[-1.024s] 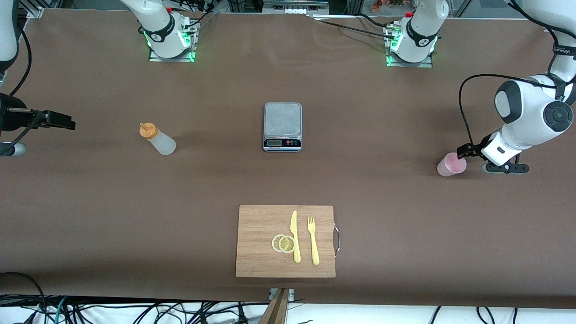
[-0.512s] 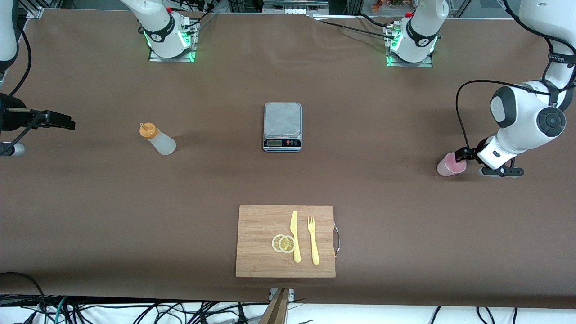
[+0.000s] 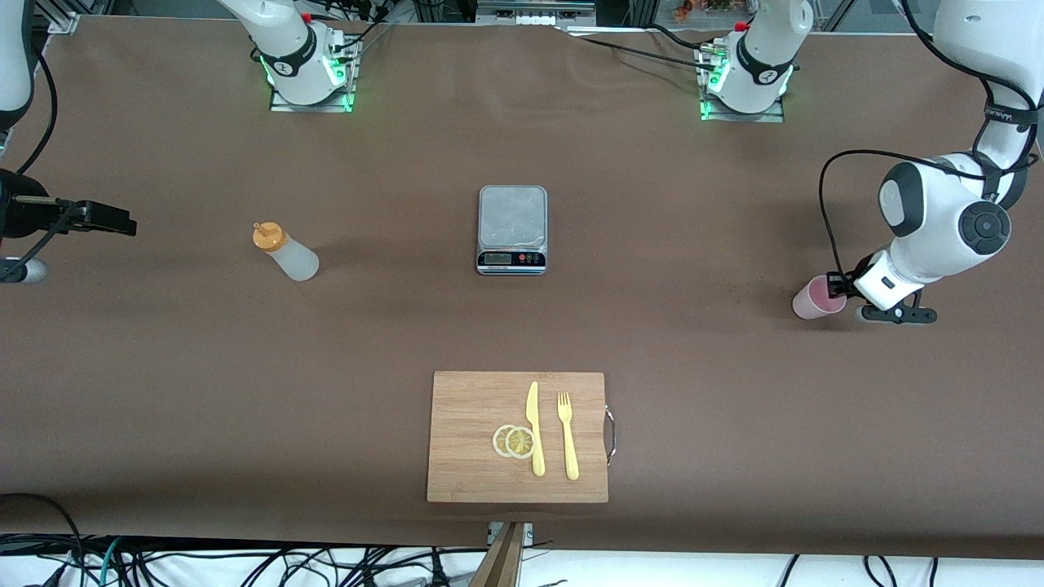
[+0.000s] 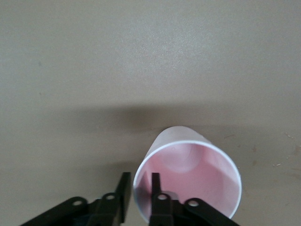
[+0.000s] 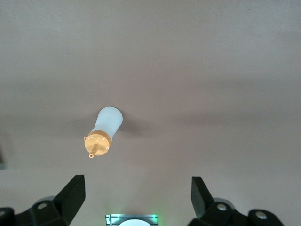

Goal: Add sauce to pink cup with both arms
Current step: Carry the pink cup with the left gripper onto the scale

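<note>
The table (image 3: 163,391) carries all items. The board (image 3: 473,456) lies at the edge nearest the front camera, mid-length, holding a knife (image 3: 534,428), a fork (image 3: 568,436) and two lemon slices (image 3: 514,441). The scale (image 3: 512,229) sits at the table's centre. The bottle (image 3: 285,252) stands upright toward the right arm's end. The cup (image 3: 815,298) stands upright toward the left arm's end. The left gripper (image 4: 138,195) is at the cup, fingers closing on its rim, one inside, one outside. The right gripper (image 5: 136,193) waits above the table at the right arm's end, fingers spread wide, holding nothing.
</note>
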